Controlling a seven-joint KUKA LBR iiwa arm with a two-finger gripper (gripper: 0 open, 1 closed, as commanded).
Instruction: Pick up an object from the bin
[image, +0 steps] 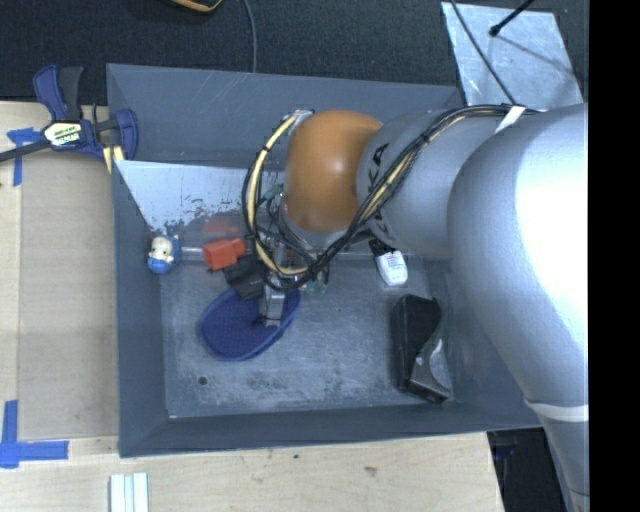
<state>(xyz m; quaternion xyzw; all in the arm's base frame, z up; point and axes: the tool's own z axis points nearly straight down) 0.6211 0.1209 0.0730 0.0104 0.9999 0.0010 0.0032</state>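
Note:
My gripper reaches down under the orange wrist cover to the upper right edge of a dark blue oval pad lying on the bin floor left of centre. Its tip touches or sits just above that pad. Just to the upper left of the gripper lies an orange-red block with a black piece beside it.
A small blue and white figure lies by the left wall. A black wallet-like case rests at the right of the floor, and a small white item lies above it. The arm covers the bin's upper right.

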